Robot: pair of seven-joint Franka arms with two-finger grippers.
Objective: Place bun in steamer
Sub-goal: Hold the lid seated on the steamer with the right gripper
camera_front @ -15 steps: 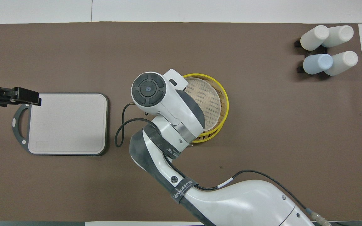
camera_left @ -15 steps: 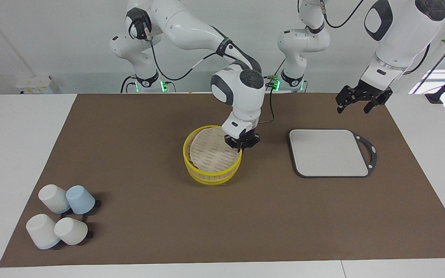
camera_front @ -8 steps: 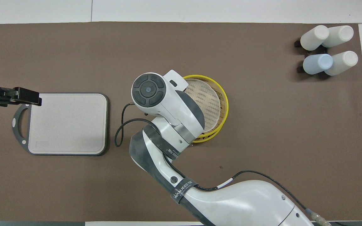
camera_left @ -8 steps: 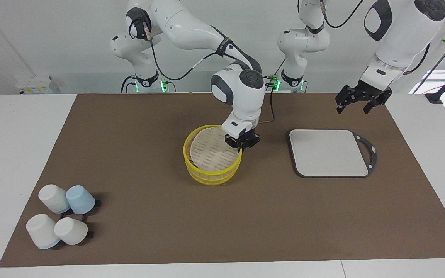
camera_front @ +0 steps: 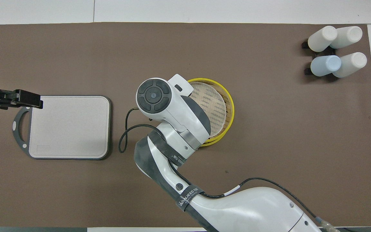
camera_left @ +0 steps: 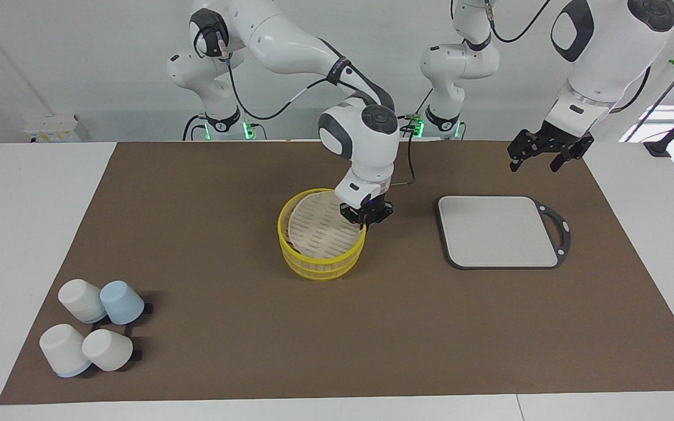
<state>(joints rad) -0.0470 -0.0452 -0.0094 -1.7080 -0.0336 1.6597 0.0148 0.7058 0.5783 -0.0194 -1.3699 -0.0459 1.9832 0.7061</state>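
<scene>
Starting at the right arm's end of the counter (camera_left: 33, 204), saw four upturned cups (camera_left: 94, 333), three white and one pale blue, clustered touching on the brown mat (camera_left: 226, 175) at its corner farthest from the robots. Found the steamer (camera_left: 319, 257) at mid-mat, yellow-rimmed, with its beige slotted lid (camera_left: 316, 231) lying tilted inside the top rim. Could not make out the bun in either view. Saw the right gripper (camera_left: 366, 224) reaching down onto the steamer's rim on the side toward the left arm's end, jaws together at the lid's edge; could not tell whether pinching it. Noted the right arm's wrist covering that side of the steamer in the overhead view. Found the grey square board (camera_left: 498, 231) with its black handle lying flat beside the steamer, well apart from it. Saw the left gripper (camera_left: 535, 166) waiting up in the air over the mat's edge by the handle end of the board, jaws apart and holding nothing.
</scene>
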